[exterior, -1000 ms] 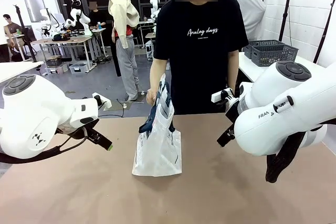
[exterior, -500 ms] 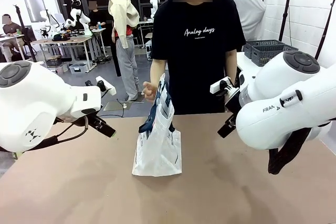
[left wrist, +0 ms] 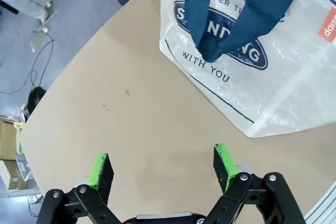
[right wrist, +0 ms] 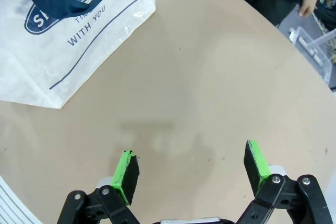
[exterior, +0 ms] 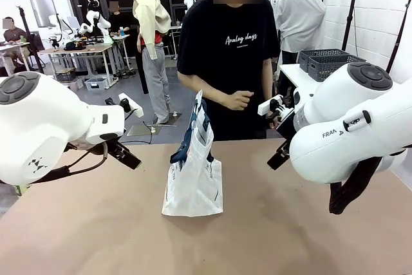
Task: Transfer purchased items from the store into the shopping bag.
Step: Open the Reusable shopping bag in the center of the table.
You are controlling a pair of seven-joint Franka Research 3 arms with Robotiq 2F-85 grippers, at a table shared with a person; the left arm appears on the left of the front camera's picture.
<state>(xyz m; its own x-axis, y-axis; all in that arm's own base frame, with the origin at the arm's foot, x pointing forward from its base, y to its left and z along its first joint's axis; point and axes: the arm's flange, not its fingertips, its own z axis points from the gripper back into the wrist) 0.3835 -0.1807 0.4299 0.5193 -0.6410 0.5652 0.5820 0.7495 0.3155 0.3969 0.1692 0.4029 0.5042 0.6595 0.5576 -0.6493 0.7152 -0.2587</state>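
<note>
Standing upright on the table in front view, the shopping bag looks light, limp and crinkly. Left wrist view: left gripper gapes empty near its navy handles, probably the best hold. Right wrist view: right gripper equally agape, bag nearby.

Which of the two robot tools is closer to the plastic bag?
The left tool: the shopping bag nearly reaches its green pad, while the right tool has bare table between.

Bag: white plastic shopping bag with navy strap handles, standing upright mid-table.
Table: bare tan tabletop.
Person: black T-shirt, at the far edge; one hand at waist height, clear of the bag.
Grippers: left gripper and right gripper flank the bag, both apart from it.
</note>
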